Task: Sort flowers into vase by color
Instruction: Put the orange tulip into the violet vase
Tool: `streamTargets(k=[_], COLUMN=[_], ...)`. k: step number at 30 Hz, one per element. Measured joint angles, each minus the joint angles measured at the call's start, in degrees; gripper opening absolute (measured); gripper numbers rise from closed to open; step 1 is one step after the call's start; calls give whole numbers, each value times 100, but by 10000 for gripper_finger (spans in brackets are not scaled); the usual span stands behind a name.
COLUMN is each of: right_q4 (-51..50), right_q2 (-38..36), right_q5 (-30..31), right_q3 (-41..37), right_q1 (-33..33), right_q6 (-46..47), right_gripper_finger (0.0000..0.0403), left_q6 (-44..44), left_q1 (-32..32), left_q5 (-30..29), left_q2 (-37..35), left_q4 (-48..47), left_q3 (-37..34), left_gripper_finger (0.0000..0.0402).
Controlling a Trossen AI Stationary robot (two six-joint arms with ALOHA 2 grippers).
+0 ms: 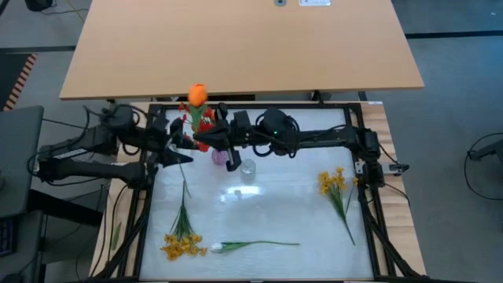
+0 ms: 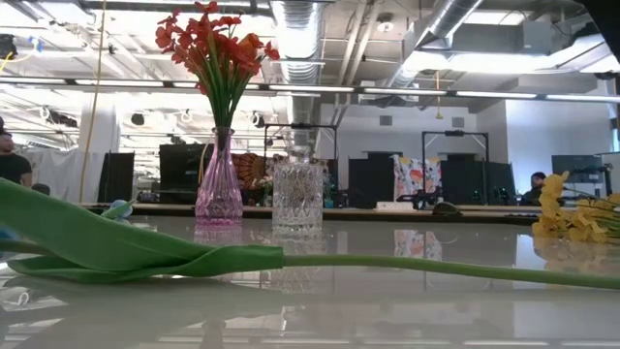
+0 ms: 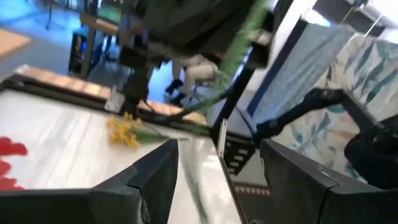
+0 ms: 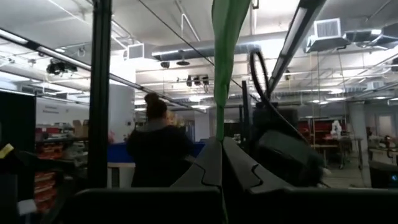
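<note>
Orange tulip transfer above pink vase (image 1: 218, 157)
I held the right end effector (image 4: 219, 146) clamped on the tulip stem (image 4: 225, 56); left end effector (image 3: 217, 168) stood open, empty

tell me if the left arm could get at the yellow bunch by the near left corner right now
Probably yes: the left tool is open and empty, and the yellow bunch lies on the table, though with the white tulip's head close beside its blooms.

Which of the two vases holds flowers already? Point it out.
The pink vase holds the red-pink flowers. The clear cut-glass vase beside it stands empty.
</note>
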Motion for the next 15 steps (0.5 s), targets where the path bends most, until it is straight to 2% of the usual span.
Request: streamTargets(k=[10, 12, 15], right_q4=[10, -18, -90], right_q2=[-52, -52, -52], right_q5=[28, 30, 35], right_q3=[12, 12, 12], right_q1=[-58, -62, -94], right_q6=[382, 603, 669], right_gripper_finger=[20, 20, 20], left_q6=[462, 544, 608], left_q1=[0, -2, -2], left_q5=[-265, -312, -480], left_q2=[161, 126, 101], left_q4=[-393, -388, -383], left_q3=[0, 0, 0], left_gripper_finger=[213, 204, 166])
